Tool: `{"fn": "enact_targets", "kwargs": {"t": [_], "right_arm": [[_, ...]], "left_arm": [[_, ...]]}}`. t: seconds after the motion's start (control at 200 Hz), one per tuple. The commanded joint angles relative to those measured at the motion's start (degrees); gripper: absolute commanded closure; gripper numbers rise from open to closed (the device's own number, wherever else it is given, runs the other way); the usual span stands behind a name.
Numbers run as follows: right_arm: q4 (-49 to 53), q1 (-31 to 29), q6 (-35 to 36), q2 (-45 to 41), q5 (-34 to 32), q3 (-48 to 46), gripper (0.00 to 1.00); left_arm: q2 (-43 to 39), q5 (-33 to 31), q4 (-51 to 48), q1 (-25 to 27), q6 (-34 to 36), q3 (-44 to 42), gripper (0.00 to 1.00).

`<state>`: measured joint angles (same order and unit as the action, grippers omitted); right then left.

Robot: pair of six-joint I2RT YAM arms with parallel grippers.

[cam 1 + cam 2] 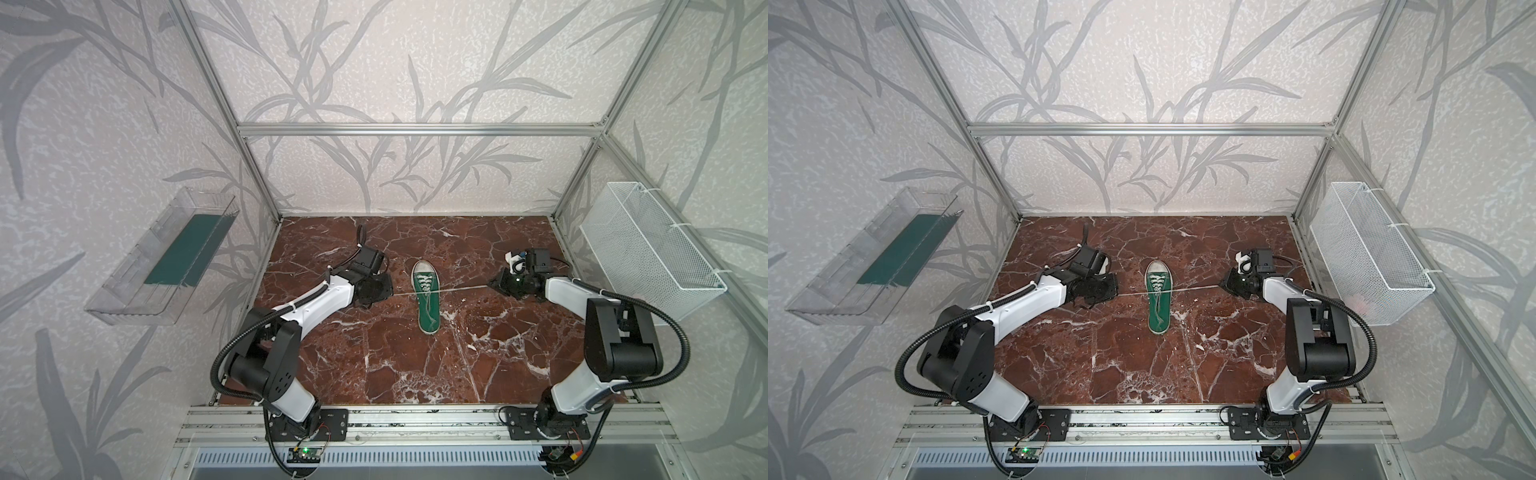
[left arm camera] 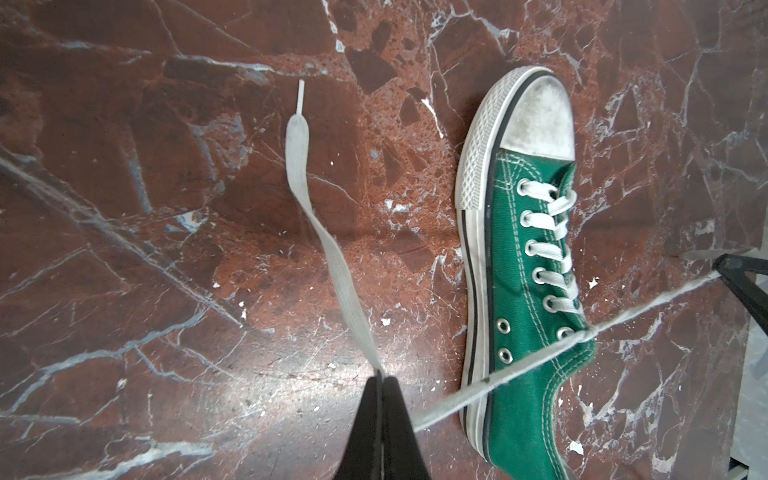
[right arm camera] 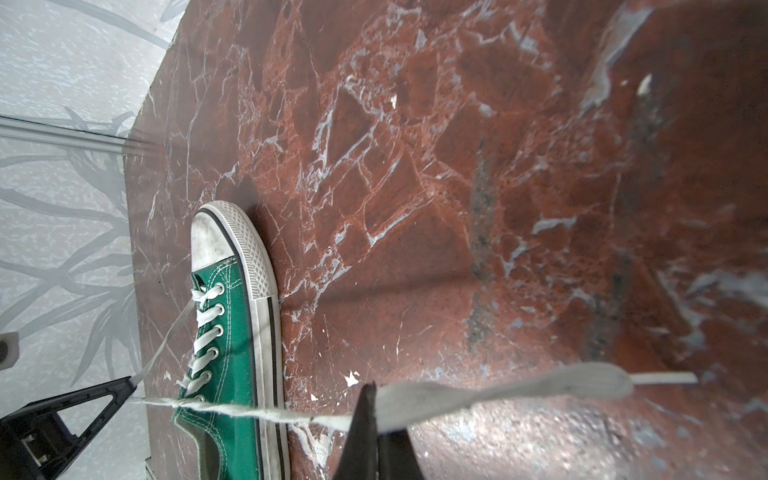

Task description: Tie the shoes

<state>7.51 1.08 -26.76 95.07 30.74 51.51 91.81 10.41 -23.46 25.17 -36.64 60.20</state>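
The green sneaker [image 1: 427, 316] lies flat on its sole near the middle of the marble tabletop [image 1: 415, 374], with its toe cap [image 2: 540, 116] toward the back wall [image 1: 415, 174]. The left gripper [image 2: 381, 379] is clenched on the left lace strand [image 2: 519, 368], and the right gripper [image 3: 371, 390] is clenched on the right lace strand [image 3: 282, 415]. Each pinches its strand short of the tip, so a loose tail [image 2: 336, 257] trails beyond the jaws. In both top views the two strands run as one taut, straight line across the shoe and meet at a crossing [image 2: 590, 332] over the upper eyelets. We judge the step in hand to be cinching the first overhand crossing. To do it well, we pull both sides evenly and low, along the line of the lace, so that the sneaker neither slides nor rolls onto its side. We stop once the crossing seats against the tongue. More force risks dragging the light shoe or slipping the flat lace from the pads. We hold tension until loop forming begins.
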Motion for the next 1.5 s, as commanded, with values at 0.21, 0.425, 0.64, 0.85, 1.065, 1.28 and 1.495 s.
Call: {"fn": "enact_targets", "kwargs": {"t": [0.21, 0.425, 0.64, 0.85, 1.065, 1.28, 1.495], "right_arm": [[-2.8, -0.2, 1.8, 2.4, 2.5, 0.7, 1.0], [1.4, -4.7, 4.4, 6.3, 2.0, 6.7, 1.0], [4.8, -8.4, 7.9, 8.8, 2.0, 12.9, 1.0], [13.4, -15.6, 15.0, 11.9, 1.1, 24.9, 1.0], [18.5, -24.2, 19.7, 16.4, 0.8, 34.7, 1.0], [21.9, -30.1, 22.6, 21.4, 2.0, 41.4, 1.0], [26.7, -32.4, 25.1, 26.3, 4.0, 47.4, 1.0]], "left_arm": [[1.6, 2.2, 0.0, -0.8, -2.1, -1.8, 0.87], [-0.7, 0.5, 0.5, -1.2, -3.2, -3.0, 0.52], [-4.8, -1.4, -0.3, -2.7, -2.7, -5.2, 0.48], [-8.2, -3.7, -3.4, -4.8, -1.5, -5.8, 0.47], [-10.9, -2.8, -3.6, -7.2, -1.0, -8.6, 0.47], [-13.0, -2.4, -3.8, -8.9, -0.4, -10.5, 0.47], [-13.5, -1.9, -3.1, -9.7, -0.4, -11.4, 0.47]]}}
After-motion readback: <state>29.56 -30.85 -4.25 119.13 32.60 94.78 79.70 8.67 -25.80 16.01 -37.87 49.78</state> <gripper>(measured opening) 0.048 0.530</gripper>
